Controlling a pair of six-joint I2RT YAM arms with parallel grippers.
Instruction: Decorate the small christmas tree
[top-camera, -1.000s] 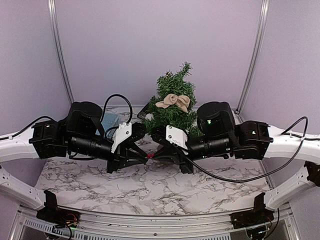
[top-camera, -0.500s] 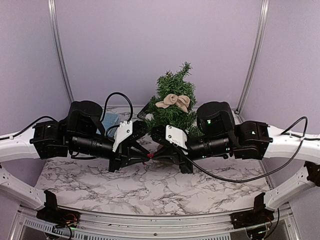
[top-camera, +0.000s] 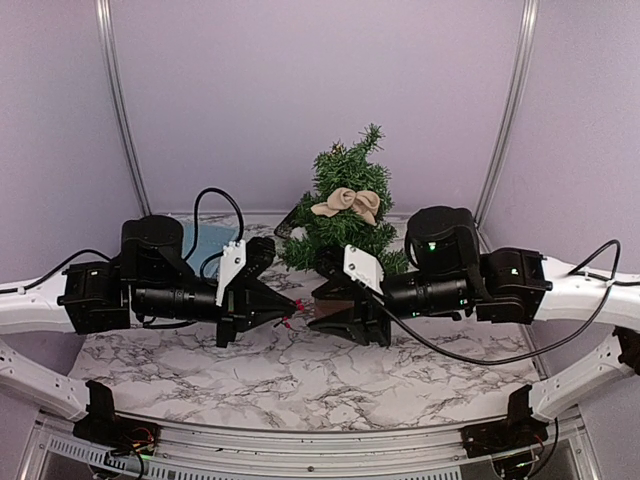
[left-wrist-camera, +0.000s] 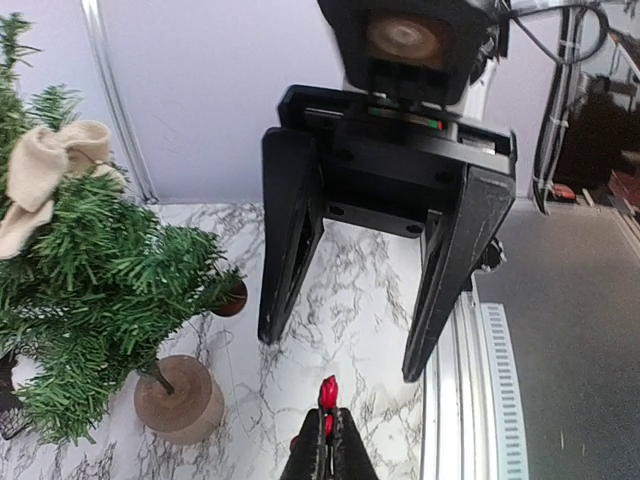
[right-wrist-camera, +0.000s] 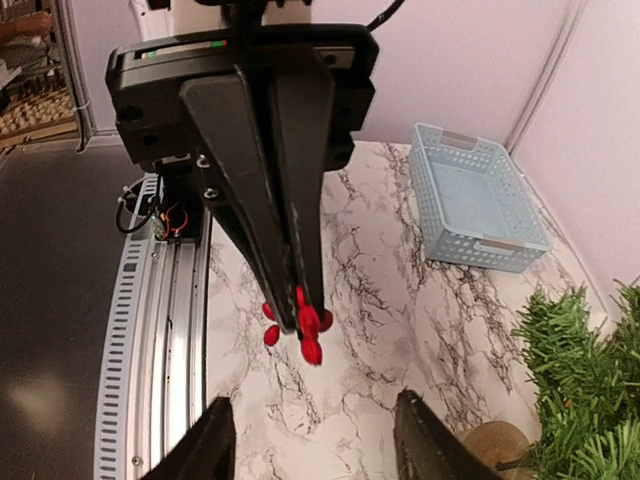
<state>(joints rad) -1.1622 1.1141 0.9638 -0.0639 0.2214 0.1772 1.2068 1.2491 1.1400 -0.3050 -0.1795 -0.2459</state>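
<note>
**A:** Where do we find the small christmas tree (top-camera: 345, 215)?

**B:** From above we see it at twelve o'clock on the marble table (top-camera: 300, 385), upright near the middle, just behind both claws. A beige bow (top-camera: 347, 202) sits in its upper branches. In the left wrist view we make out its tan stump base (left-wrist-camera: 180, 400) standing on the marble.

**A:** What do we say of the left gripper (top-camera: 288, 315)?

**B:** Its jaws are pressed together on a red berry sprig (right-wrist-camera: 300, 328). In the right wrist view we see the red beads bunched at the very tips of its black fingers, held above the table.

**A:** And the right gripper (left-wrist-camera: 342, 352)?

**B:** Spread wide, with nothing between its fingers (left-wrist-camera: 285, 240). From above it lies at three o'clock of the left claw, the two facing nose to nose. The berries sit just short of the open fingers and touch neither of them.

**A:** What else do we see on the table?

**B:** A blue basket (right-wrist-camera: 480, 200) at ten o'clock in the overhead view, mostly hidden behind the left arm. The right wrist view shows it flat on the marble by the back wall, apart from the tree. Just beside the stump there is a small dark round thing (left-wrist-camera: 232, 297). We cannot tell what it is.
</note>
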